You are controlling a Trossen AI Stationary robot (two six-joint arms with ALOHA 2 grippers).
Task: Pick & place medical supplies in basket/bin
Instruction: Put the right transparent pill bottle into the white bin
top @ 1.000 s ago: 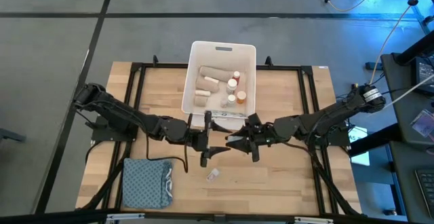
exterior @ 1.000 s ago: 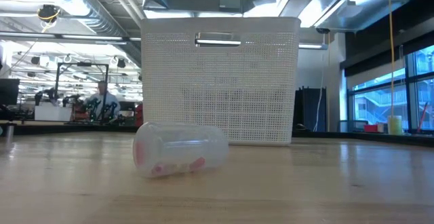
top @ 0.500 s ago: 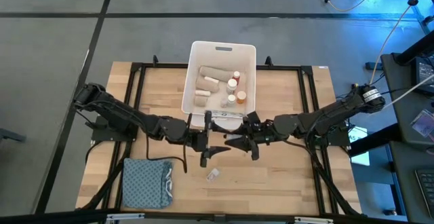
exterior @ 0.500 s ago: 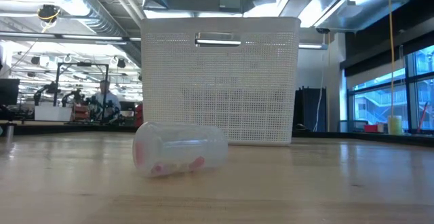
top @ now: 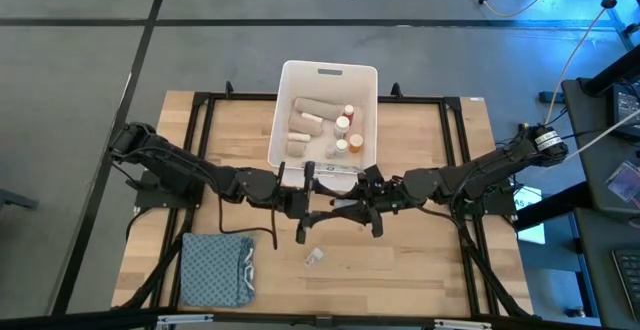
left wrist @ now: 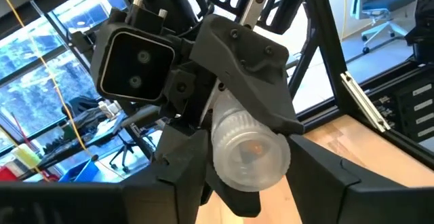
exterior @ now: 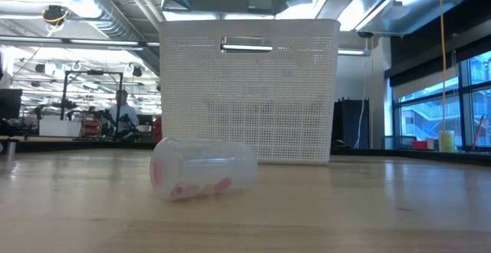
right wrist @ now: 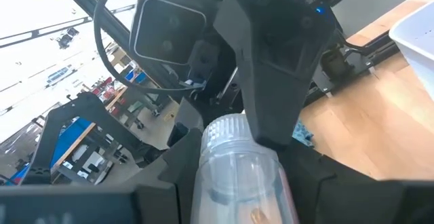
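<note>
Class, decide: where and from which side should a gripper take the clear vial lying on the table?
Grip the lying vial across its mid-body, coming straight down, fingers either side of its long axis: it lies on its side and would likely roll if pushed. The left gripper and right gripper meet at a held vial.

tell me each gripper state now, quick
left gripper: at the clear vial's cap end, grip cannot be told
right gripper: closed on the clear vial
</note>
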